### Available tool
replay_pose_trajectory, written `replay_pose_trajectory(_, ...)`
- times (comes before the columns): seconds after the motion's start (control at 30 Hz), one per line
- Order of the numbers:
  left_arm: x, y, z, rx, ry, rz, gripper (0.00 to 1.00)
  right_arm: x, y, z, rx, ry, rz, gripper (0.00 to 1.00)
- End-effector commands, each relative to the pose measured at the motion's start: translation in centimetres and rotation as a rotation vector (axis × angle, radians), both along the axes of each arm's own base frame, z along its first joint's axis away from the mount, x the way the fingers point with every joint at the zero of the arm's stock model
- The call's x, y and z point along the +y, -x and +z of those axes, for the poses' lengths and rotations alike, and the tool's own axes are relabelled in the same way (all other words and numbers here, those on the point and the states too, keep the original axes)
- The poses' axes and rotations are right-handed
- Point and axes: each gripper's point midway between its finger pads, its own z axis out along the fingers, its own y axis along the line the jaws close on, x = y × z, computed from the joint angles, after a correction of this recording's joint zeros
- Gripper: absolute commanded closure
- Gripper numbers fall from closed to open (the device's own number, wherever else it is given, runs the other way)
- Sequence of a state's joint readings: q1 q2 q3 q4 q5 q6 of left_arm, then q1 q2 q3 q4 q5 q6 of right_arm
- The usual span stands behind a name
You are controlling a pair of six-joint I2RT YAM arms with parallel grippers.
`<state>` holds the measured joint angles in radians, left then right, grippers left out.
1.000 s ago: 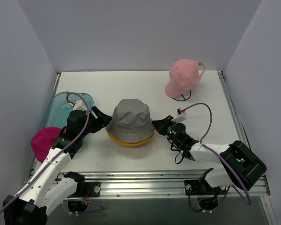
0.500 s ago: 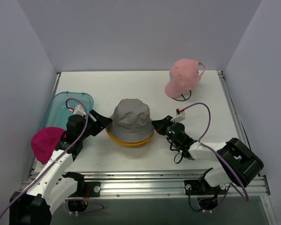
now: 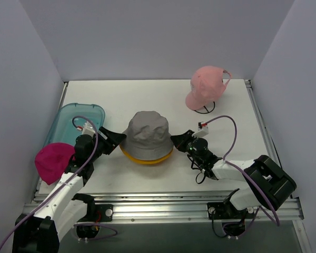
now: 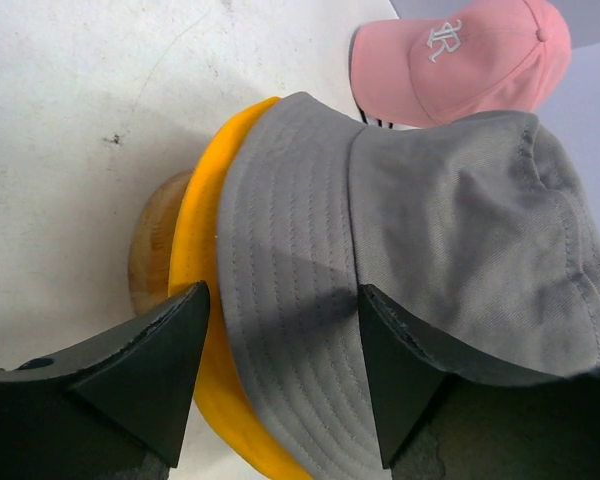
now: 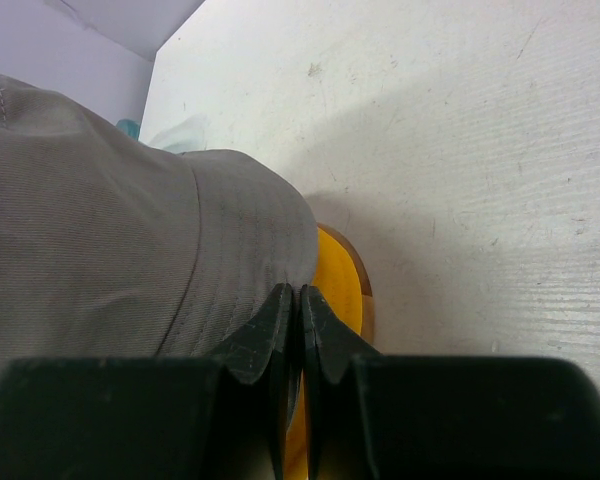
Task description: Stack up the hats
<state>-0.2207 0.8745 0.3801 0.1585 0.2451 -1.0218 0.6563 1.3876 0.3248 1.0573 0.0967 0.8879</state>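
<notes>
**Sitting stacked at the table's [image 3: 121,97] centre: 2 bucket hats**

The soft, row-stitched grey bucket hat [image 3: 146,133] covers the yellow bucket hat [image 3: 146,158] on a rounded wooden stand [image 4: 152,245]. The left gripper [image 3: 114,138] gapes beside the brim. The right gripper [image 5: 296,292] is pressed together at the opposite brim edge.

Top cam high, near side, whole table [image 3: 147,95], wrist cams close, share grey bucket hat [image 4: 430,230]
</notes>
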Motion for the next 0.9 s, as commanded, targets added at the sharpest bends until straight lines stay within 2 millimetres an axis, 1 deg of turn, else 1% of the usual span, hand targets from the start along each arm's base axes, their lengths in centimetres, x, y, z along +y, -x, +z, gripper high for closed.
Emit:
replay_pose_trajectory(0.0,-0.7,-0.7,2.6,-0.103,0.069,-0.018,0.31,-0.5,-0.3,0.1,-0.024,0.02,-0.021,1.0)
replay_pose_trajectory(0.03,-0.6,-0.6,2.2,-0.098,0.07,-0.016,0.32,-0.5,-0.3,0.1,-0.024,0.019,-0.023,1.0)
replay_pose_trajectory(0.1,-0.6,-0.6,2.2,-0.101,0.082,-0.01,0.36,-0.5,-0.3,0.2,-0.024,0.018,-0.021,1.0)
replay_pose_trajectory(0.13,-0.5,-0.6,1.7,-0.092,0.079,-0.002,0.41,-0.5,-0.2,0.2,-0.023,0.019,-0.021,1.0)
replay_pose_trajectory(0.2,-0.4,-0.7,1.6,-0.089,0.085,0.006,0.47,-0.6,-0.2,0.1,-0.021,0.018,-0.025,1.0)
replay_pose_trajectory(0.23,-0.3,-0.6,1.1,-0.08,0.086,0.01,0.54,-0.6,-0.2,0.2,-0.023,0.017,-0.026,1.0)
replay_pose_trajectory(0.33,-0.3,-0.7,0.8,-0.07,0.082,0.015,0.65,-0.8,-0.2,0.2,-0.022,0.019,-0.032,1.0)
replay_pose_trajectory(0.37,-0.2,-0.6,0.6,-0.065,0.079,0.016,0.74,-0.8,-0.2,0.1,-0.021,0.021,-0.034,1.0)
replay_pose_trajectory(0.43,-0.2,-0.6,0.2,-0.054,0.073,0.017,0.85,-0.8,-0.2,0.1,-0.018,0.021,-0.033,1.0)
replay_pose_trajectory(0.47,-0.2,-0.6,0.0,-0.049,0.067,0.018,0.97,-0.9,-0.2,-0.1,-0.015,0.024,-0.037,1.0)
replay_pose_trajectory(0.7,0.6,-0.1,-2.5,-0.005,-0.011,0.034,0.98,-0.8,-0.1,-1.1,0.006,0.03,-0.037,1.0)
replay_pose_trajectory(0.73,0.7,-0.1,-2.8,0.002,-0.02,0.036,0.98,-0.9,0.0,-1.5,0.016,0.036,-0.038,1.0)
replay_pose_trajectory(0.87,1.2,0.2,-4.0,0.024,-0.063,0.043,0.98,-0.9,-0.1,-2.2,0.027,0.048,-0.039,1.0)
